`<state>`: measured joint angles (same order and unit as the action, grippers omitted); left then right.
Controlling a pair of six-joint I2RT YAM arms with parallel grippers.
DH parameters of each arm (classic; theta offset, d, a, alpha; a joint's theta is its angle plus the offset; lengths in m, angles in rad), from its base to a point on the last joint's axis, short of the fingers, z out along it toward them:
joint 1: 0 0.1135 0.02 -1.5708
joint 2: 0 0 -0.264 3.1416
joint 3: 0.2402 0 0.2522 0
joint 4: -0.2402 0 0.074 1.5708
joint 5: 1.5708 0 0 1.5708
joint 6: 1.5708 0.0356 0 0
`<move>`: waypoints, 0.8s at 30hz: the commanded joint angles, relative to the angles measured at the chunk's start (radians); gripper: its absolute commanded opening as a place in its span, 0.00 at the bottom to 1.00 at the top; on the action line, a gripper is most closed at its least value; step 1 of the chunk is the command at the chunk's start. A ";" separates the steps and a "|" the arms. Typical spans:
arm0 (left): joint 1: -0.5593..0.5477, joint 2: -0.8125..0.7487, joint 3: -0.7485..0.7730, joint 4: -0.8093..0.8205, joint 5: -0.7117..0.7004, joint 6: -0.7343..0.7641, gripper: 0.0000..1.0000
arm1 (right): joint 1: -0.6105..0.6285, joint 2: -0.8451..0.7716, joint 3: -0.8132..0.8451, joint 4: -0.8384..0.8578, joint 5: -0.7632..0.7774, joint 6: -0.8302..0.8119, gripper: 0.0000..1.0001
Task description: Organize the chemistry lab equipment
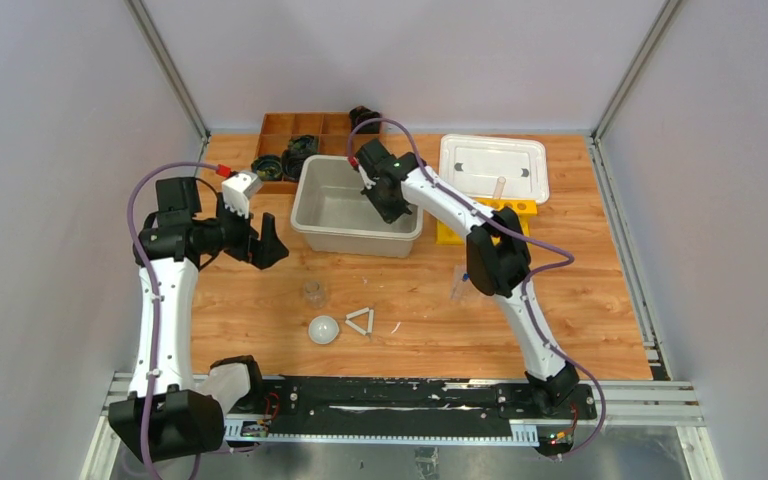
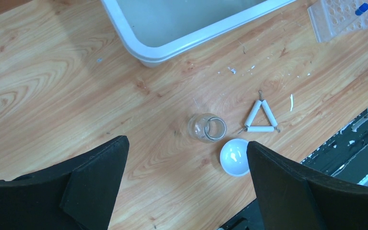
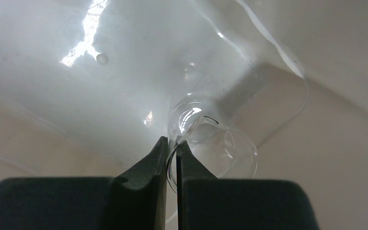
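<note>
Beaker (image 3: pixel 215 143), small, clear: right gripper (image 3: pixel 172 143) pinching its rim inside grey bin (image 1: pixel 355 240); thin-edge grip risking slip, cracking glass; left gripper (image 2: pixel 187 143) hanging open.

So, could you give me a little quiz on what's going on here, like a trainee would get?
1. True or false: the left gripper is open and holds nothing.
2. What is the right gripper pinching inside the grey bin? A) a sponge B) the rim of a clear beaker C) a spoon
3. Fill the gap: on the wooden table, a second beaker stands near the white bowl and the white ____.

Key: 1 true; 2 B; 3 triangle.
</note>
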<state>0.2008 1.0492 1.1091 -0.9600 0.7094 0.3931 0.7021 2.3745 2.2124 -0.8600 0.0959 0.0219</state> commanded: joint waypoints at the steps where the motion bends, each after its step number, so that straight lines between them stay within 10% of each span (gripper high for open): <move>1: 0.008 -0.038 0.009 0.002 0.025 0.010 1.00 | -0.032 -0.095 -0.083 -0.090 -0.034 -0.065 0.00; 24: 0.008 -0.083 -0.009 0.001 0.026 0.011 1.00 | -0.046 -0.039 -0.044 0.109 0.029 -0.028 0.13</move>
<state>0.2008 0.9863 1.1049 -0.9600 0.7223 0.3931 0.6708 2.3203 2.1830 -0.7959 0.0986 -0.0185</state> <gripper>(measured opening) 0.997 0.100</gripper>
